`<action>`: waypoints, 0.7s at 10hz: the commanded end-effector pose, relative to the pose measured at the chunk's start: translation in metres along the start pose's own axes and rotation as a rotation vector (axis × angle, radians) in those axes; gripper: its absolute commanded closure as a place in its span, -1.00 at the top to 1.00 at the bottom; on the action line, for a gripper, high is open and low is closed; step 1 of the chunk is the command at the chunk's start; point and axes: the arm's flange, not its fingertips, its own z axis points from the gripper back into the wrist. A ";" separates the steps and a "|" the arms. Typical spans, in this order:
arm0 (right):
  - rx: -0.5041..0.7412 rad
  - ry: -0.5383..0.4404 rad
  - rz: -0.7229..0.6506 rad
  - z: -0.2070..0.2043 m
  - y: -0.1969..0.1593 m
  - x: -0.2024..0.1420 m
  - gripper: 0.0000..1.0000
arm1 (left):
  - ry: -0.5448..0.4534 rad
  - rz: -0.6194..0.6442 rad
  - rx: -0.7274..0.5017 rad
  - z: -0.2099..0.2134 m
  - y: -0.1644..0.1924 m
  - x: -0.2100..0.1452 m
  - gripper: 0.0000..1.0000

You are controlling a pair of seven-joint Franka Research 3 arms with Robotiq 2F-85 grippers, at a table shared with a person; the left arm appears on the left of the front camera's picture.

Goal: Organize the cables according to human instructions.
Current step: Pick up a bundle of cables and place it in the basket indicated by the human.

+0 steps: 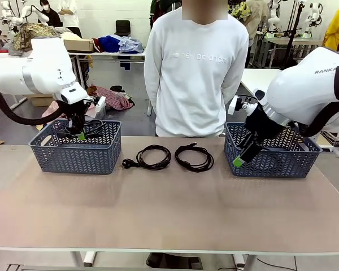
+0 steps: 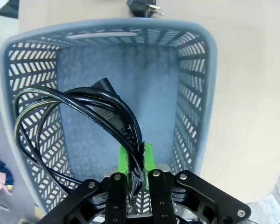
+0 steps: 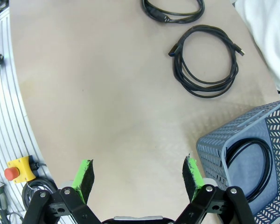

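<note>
Front view, left to right: left gripper [image 1: 81, 134] clenched on a coiled cable [image 2: 113, 103] hanging into the left basket [image 1: 45, 152]. Plugged coil [image 1: 152, 167] and second coil [image 1: 195, 169] lie side by side on the table [image 1: 169, 214], mid-table. Right gripper [image 1: 240, 160], jaws released, is at the corner of the right basket [image 1: 271, 164]. Fourth coil [image 3: 247, 141] lies inside that basket.

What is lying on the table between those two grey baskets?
Two black cables, the plugged coil and the other coil, side by side on the table; front view.
</note>
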 end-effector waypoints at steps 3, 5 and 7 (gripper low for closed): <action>-0.003 -0.002 -0.005 0.001 0.000 0.000 1.00 | -0.008 -0.001 -0.024 0.005 0.010 -0.004 -0.31; -0.003 -0.002 -0.005 0.001 0.000 0.000 1.00 | -0.001 0.003 -0.040 0.013 0.012 0.000 -0.28; -0.003 -0.002 -0.005 0.001 0.000 0.000 1.00 | 0.001 -0.001 -0.070 0.023 0.017 0.005 0.11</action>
